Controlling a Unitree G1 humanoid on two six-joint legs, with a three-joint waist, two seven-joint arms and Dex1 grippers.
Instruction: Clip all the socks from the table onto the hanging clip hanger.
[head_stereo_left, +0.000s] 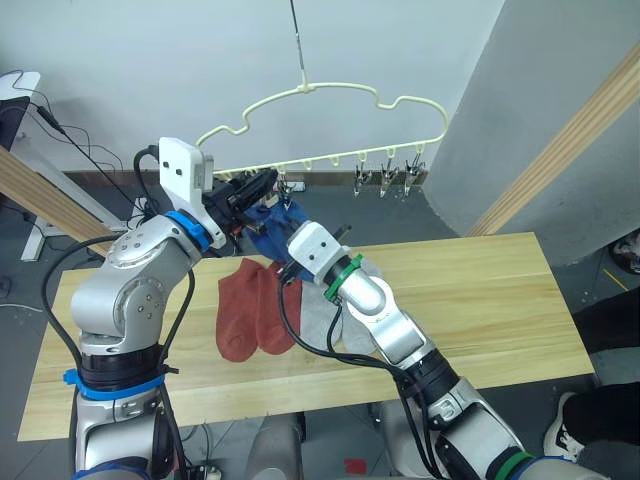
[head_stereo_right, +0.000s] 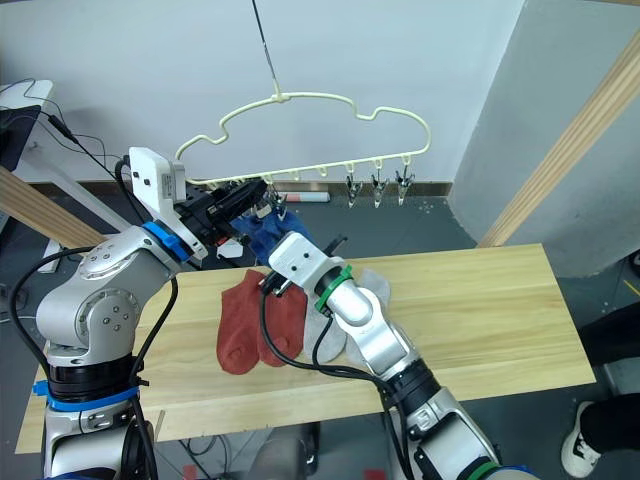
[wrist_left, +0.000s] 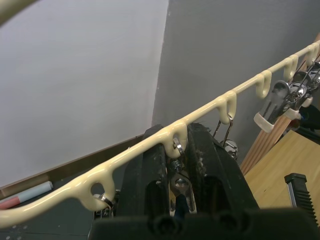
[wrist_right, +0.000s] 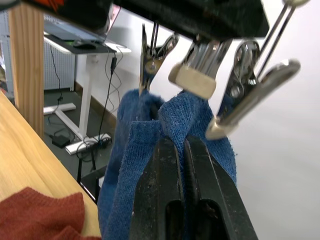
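Observation:
The pale yellow clip hanger (head_stereo_left: 330, 100) hangs above the table's (head_stereo_left: 480, 300) far edge. Under its bar, my left gripper (head_stereo_left: 262, 185) is shut on a metal clip (wrist_left: 177, 186). My right gripper (wrist_right: 181, 145) is shut on a blue sock (head_stereo_left: 268, 222) and holds its top edge up among the clips (wrist_right: 150, 55). Whether any clip bites the fabric, I cannot tell. Two rust-red socks (head_stereo_left: 250, 305) lie side by side on the table. Light grey socks (head_stereo_left: 322, 322) lie next to them, partly hidden under my right arm.
Three free clips (head_stereo_left: 385, 180) hang at the bar's right end. Thick wooden poles slant at the right (head_stereo_left: 560, 150) and the left (head_stereo_left: 40, 200). A person's shoe (head_stereo_left: 575, 420) is on the floor past the table's right end. The table's right half is bare.

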